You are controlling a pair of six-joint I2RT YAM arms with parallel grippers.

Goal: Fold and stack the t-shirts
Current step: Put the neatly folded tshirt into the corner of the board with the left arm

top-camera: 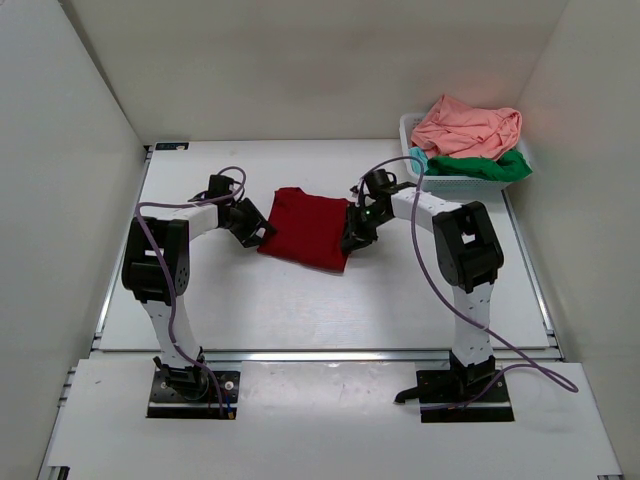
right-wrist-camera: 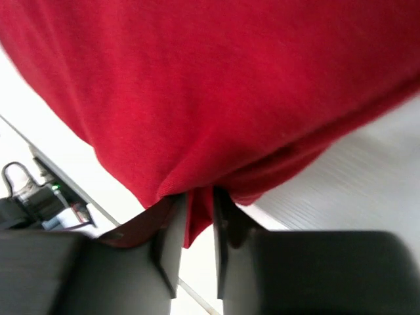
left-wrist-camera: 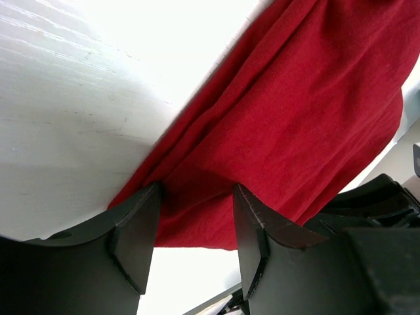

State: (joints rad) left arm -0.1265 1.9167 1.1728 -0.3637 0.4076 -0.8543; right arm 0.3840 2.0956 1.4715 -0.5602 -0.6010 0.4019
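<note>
Scanning for anything to read, and nothing comes up legible. The dark red t-shirt point(top-camera: 305, 228) lying between the two sets of jaws shows plain cloth with no print or tag I can read. The white basket point(top-camera: 450, 186), well beyond the right-hand jaws, shows no readable label either.

I am watching the dark red t-shirt point(top-camera: 305, 228) lying folded in a rough rectangle on the table point(top-camera: 300, 310). The left gripper point(top-camera: 262, 232) is sitting at its left edge and the right gripper point(top-camera: 350, 238) at its right edge. Beyond its far right corner, the white basket point(top-camera: 452, 184) is holding a salmon pink t-shirt point(top-camera: 465, 125) that is lying over a green t-shirt point(top-camera: 490, 165)
</note>
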